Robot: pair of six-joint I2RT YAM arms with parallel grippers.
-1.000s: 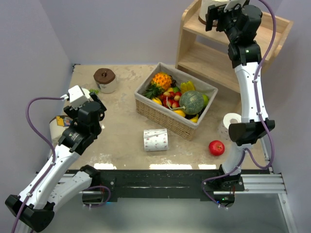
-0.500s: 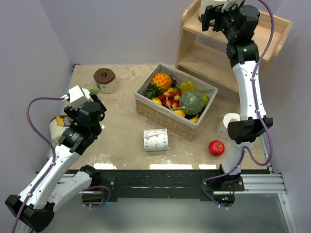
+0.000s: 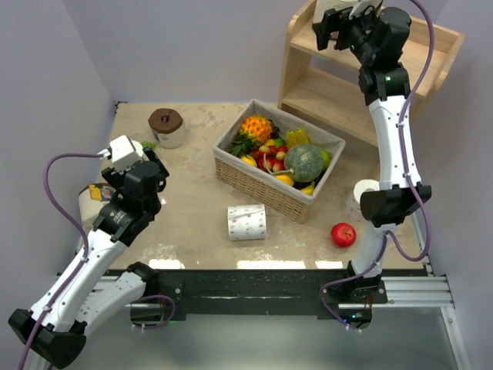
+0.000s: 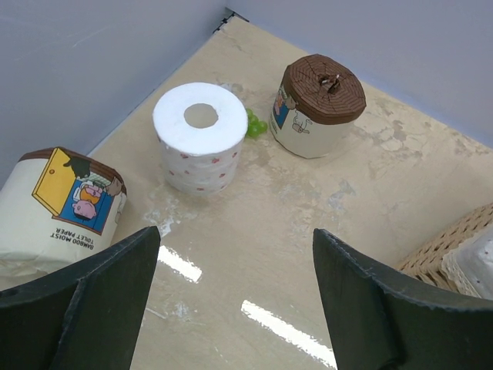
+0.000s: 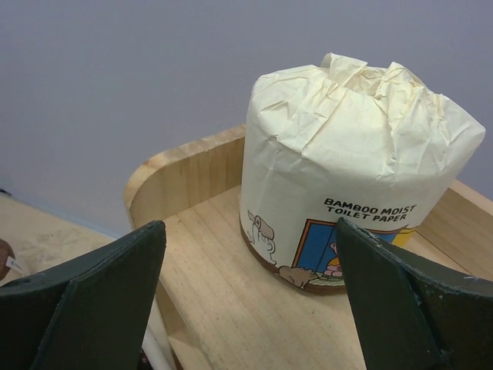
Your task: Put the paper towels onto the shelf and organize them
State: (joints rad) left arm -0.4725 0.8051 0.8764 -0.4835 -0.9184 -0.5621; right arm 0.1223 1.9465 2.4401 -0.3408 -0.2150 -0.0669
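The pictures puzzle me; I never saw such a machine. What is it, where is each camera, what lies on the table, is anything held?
Two robot arms stand at a table's edge. One camera looks down from above; one sits on each wrist. On the table: a wicker fruit basket, a red apple, three bare paper rolls, two wrapped rolls. A third wrapped roll stands on the wooden shelf. The left gripper and the right gripper are open, holding nothing.

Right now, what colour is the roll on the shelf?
Cream roll, blue and brown print; clearest in the right wrist view.
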